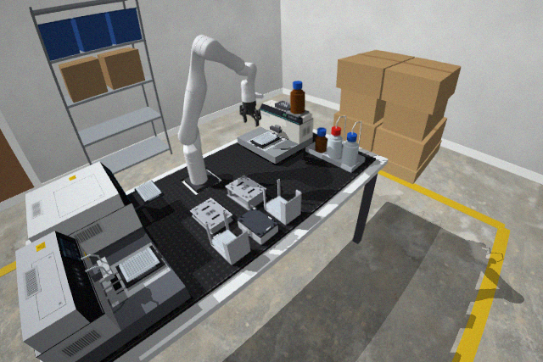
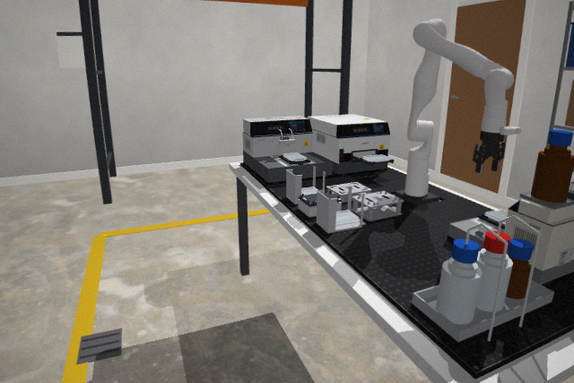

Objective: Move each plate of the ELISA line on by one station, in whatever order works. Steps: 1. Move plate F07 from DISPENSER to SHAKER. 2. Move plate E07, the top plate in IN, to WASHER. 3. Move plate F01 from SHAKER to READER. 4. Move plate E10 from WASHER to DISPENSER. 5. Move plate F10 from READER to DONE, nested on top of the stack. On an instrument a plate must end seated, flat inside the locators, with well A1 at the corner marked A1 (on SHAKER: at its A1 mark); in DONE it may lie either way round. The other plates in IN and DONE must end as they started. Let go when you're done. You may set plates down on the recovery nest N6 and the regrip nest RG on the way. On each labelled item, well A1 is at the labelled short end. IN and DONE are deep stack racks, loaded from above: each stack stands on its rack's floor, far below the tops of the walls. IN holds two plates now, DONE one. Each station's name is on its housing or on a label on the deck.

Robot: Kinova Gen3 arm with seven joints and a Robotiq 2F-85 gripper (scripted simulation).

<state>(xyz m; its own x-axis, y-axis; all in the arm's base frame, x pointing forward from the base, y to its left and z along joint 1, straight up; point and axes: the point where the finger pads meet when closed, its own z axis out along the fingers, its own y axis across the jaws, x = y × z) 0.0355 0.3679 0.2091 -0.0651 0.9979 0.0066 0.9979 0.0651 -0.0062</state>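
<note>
One arm works your bench (image 1: 245, 276). From the top view, you see the claw (image 1: 249, 118) spread wide and holding nothing, hanging above and just left of the white plate (image 1: 265, 137) on the dispenser's (image 1: 293, 125) tray. A brown bottle (image 1: 297, 97) stands on the dispenser housing, close to the right of the claw. A tray of three bottles (image 1: 337, 142) sits further right. Two stack racks (image 1: 285, 207) stand near the front edge.

From the exterior view, you see the claw (image 2: 486, 157) in the air, well above the plate (image 2: 495, 215). The brown bottle (image 2: 553, 169) rises to its right, and bent tubes (image 2: 482, 229) arch over the bottle tray.
</note>
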